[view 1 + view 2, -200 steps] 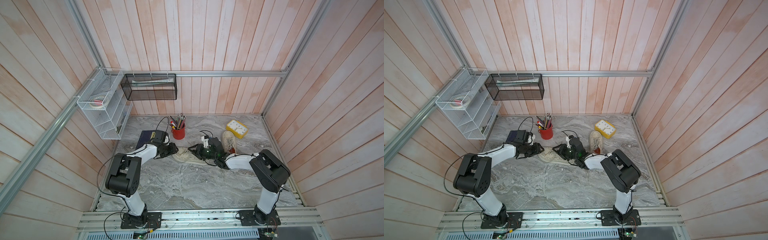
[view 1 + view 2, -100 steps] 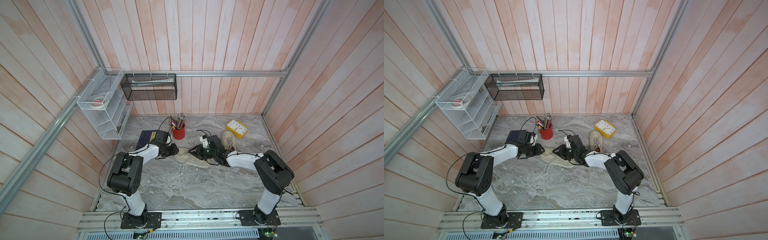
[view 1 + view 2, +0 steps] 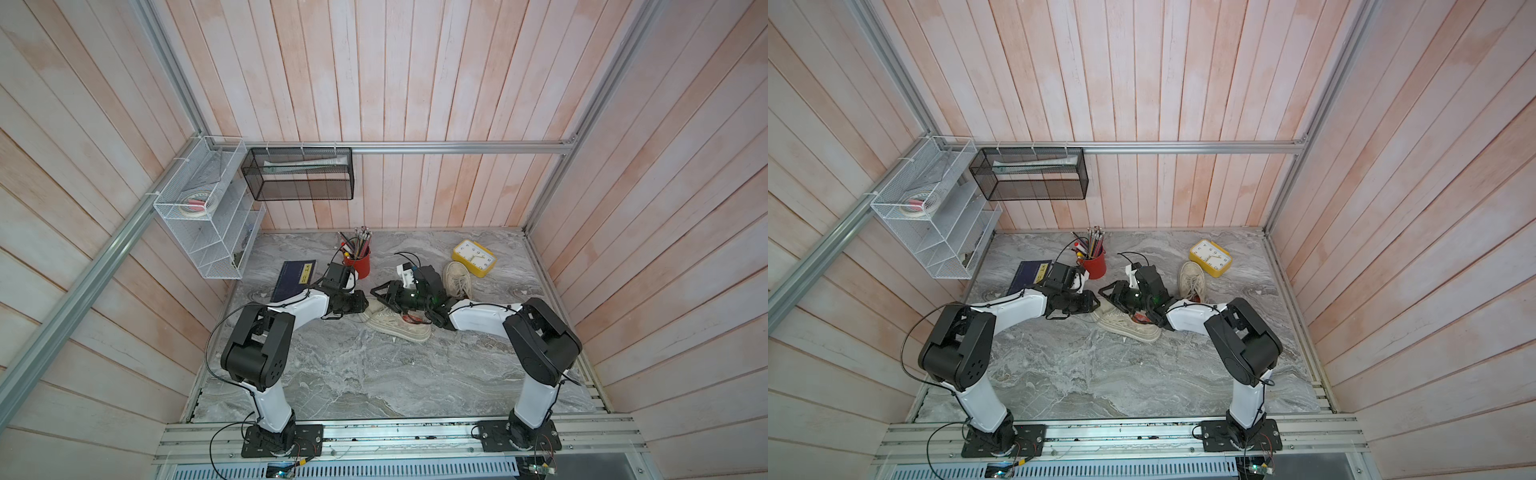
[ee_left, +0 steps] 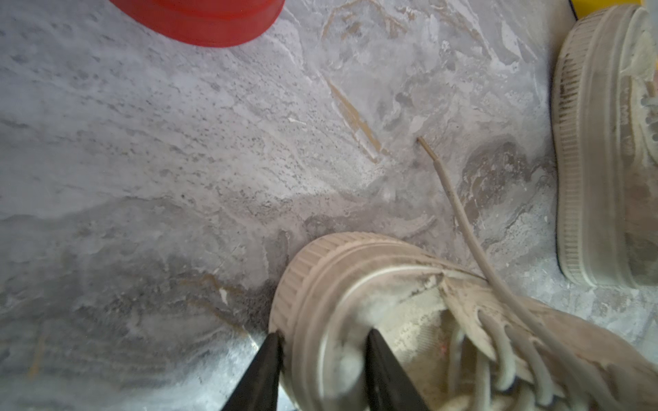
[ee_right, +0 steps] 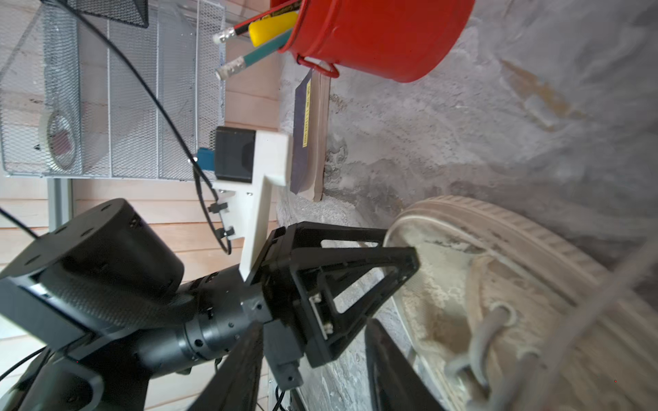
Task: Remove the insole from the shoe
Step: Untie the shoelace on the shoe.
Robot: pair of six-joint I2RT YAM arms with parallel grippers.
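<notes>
A worn beige shoe point(image 3: 397, 326) point(image 3: 1127, 326) lies mid-table, toe pointing left. My left gripper point(image 4: 324, 341) point(image 3: 365, 305) is partly open around its toe. One finger point(image 4: 270, 356) is outside the rubber rim and the other is on top of the toe cap. My right gripper point(image 5: 315, 338) point(image 3: 380, 296) hovers over the toe end facing the left gripper. It is open and holds nothing. A reddish patch point(image 3: 410, 319) shows in the shoe's opening. I cannot tell whether that is the insole, and the rest of the inside is hidden by the right arm.
A second beige shoe point(image 3: 457, 280) lies behind the right arm, with a yellow clock point(image 3: 474, 257) beyond it. A red pencil cup point(image 3: 359, 259) and a dark blue book point(image 3: 296, 280) sit behind the left arm. A white wire rack point(image 3: 208, 216) and a black mesh basket point(image 3: 299, 174) hang on the walls.
The shoe and my left gripper on its toe have shifted a little to the right and toward the front. The right gripper stays above the shoe's front.
</notes>
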